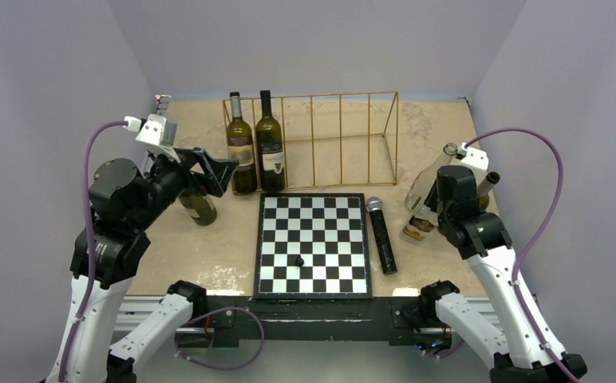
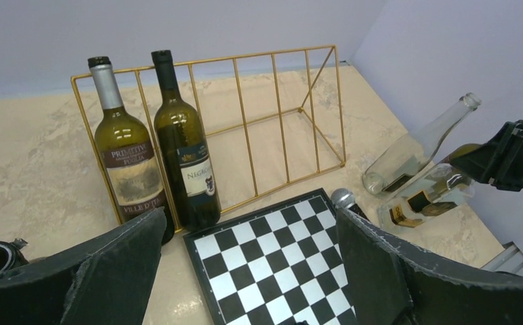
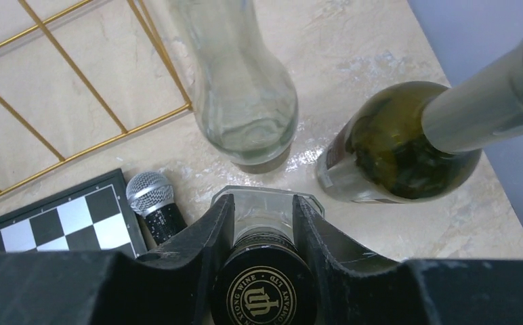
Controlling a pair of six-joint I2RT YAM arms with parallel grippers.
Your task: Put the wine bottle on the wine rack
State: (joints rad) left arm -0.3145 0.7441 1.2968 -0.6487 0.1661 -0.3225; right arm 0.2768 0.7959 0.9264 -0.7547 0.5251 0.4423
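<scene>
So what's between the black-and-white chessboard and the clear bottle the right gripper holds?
A black handheld microphone with a silver mesh head, lying flat beside the chessboard's right edge, left of the clear black-capped bottle. The top view shows it.

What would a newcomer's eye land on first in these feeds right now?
Likely the gold wine rack at the back of the table, with two dark bottles standing at its left end. Next, the right gripper clamped on the capped neck of a clear bottle at the table's right edge, and the chessboard in the middle with a microphone beside it.
</scene>
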